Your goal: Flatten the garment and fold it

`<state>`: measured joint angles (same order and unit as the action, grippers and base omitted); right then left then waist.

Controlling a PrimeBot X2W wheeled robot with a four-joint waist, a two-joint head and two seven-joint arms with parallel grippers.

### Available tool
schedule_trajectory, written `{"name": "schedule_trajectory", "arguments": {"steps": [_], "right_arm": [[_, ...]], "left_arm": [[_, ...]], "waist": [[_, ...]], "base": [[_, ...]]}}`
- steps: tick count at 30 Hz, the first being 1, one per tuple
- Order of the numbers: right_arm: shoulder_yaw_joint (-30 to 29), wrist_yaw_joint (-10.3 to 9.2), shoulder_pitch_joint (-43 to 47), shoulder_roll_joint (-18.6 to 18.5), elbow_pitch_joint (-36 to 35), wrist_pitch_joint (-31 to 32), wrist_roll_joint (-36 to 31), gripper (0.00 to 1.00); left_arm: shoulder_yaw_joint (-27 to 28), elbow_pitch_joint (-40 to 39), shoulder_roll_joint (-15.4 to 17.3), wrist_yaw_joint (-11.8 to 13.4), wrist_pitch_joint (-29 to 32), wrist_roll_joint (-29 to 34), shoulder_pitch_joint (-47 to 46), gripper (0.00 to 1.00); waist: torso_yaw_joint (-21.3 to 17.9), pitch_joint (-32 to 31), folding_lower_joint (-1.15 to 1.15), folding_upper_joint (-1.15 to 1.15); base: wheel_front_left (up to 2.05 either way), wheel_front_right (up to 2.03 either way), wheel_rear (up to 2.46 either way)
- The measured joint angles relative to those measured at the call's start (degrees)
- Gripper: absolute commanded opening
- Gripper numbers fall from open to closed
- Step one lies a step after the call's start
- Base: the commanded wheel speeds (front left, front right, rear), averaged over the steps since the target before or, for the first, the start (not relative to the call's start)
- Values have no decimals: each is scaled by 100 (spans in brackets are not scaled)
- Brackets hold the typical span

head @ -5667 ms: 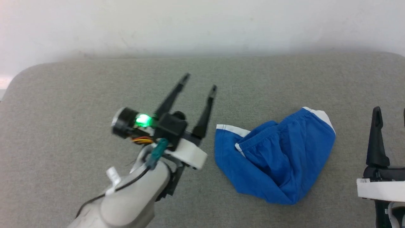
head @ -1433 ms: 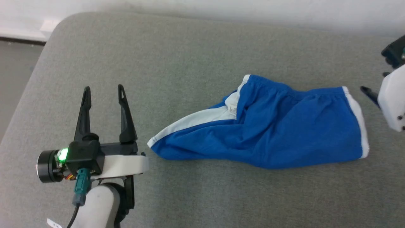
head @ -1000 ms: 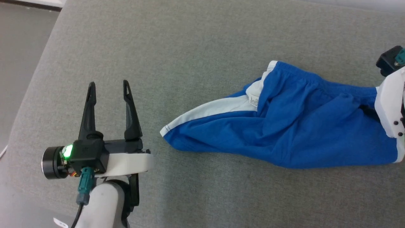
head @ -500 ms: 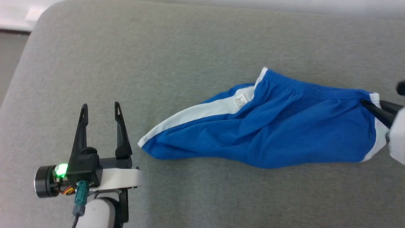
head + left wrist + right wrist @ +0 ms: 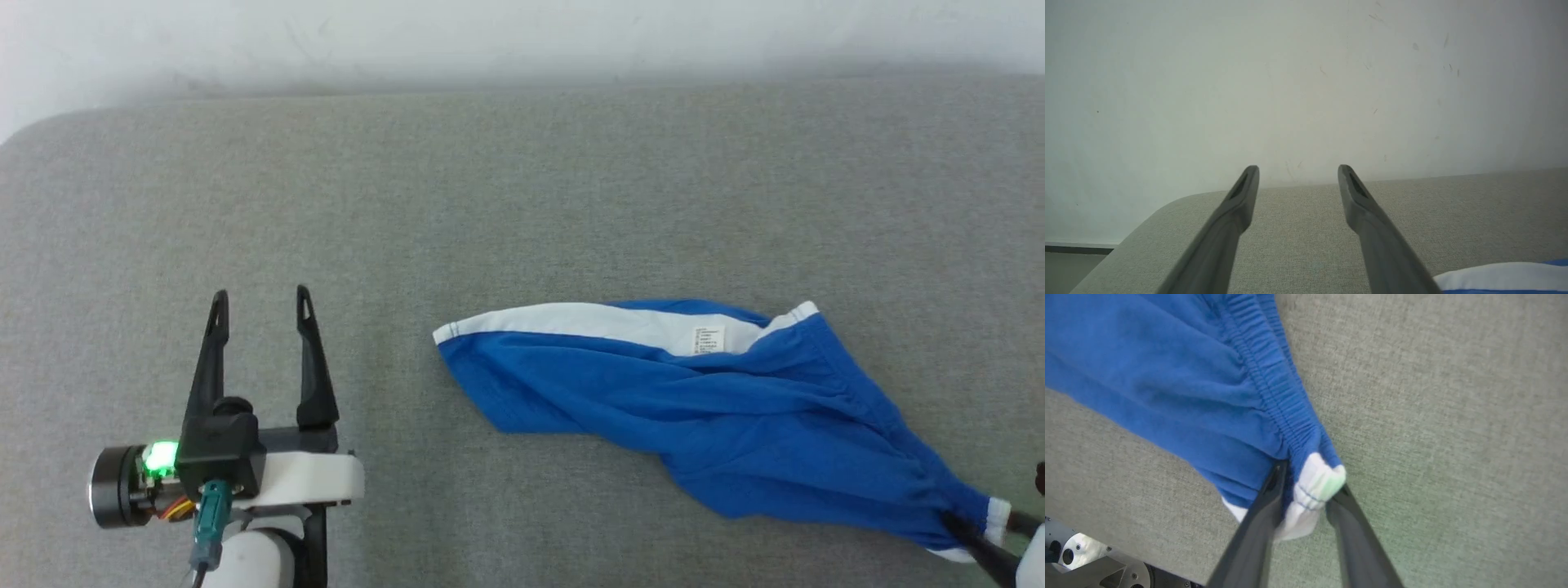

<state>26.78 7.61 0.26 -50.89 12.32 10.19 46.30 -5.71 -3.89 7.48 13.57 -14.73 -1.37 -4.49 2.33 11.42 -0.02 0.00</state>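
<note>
**Shorts half stretched out, one corner being let go**

The shorts (image 5: 694,400) lie on the grey cushion (image 5: 490,204), right of centre. They're pulled into a long twisted wedge that narrows toward the near right. The right gripper (image 5: 980,527) is opening at that narrow end, with a bunched blue-and-white corner of the waistband (image 5: 1274,388) still between its fingers. The left gripper (image 5: 261,294) sits well apart to the left, fingers spread, nothing in them.

Looks like the flattening stage, folding not started. To do it well, the left one should probably go for the near end of the white stripe (image 5: 571,320) and pinch just the edge. Then both pull apart gently and low over the cushion so the creases drop out. Yanking thin fabric from one bunched corner likely just ropes it up more.
</note>
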Motion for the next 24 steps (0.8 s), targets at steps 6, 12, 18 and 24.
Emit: {"name": "schedule_trajectory", "arguments": {"steps": [6, 12, 18, 24], "right_arm": [[-1018, -1, -27, -20, -823, 310, -548, 100], [-1671, -1, -544, -472, -2280, 1370, -821, 100], [-849, 0, -1593, -628, -2581, 2749, -704, 100], [277, 0, -2936, -331, -1689, 3577, -535, 100]], "left_arm": [[-31, 164, 55, -42, 0, 92, 112, 100], [-119, 198, 77, -43, 0, 104, 102, 100], [-197, 198, 53, -51, 0, 108, 40, 100], [-312, 178, -22, -91, 0, 107, -257, 100]], "waist": [[-110, -189, 1, 0], [5, -228, 1, 0], [206, -69, 2, 0], [440, 197, 2, 0]], "base": [[0, 0, 0], [0, 0, 0], [0, 0, 0], [0, 0, 0]]}}
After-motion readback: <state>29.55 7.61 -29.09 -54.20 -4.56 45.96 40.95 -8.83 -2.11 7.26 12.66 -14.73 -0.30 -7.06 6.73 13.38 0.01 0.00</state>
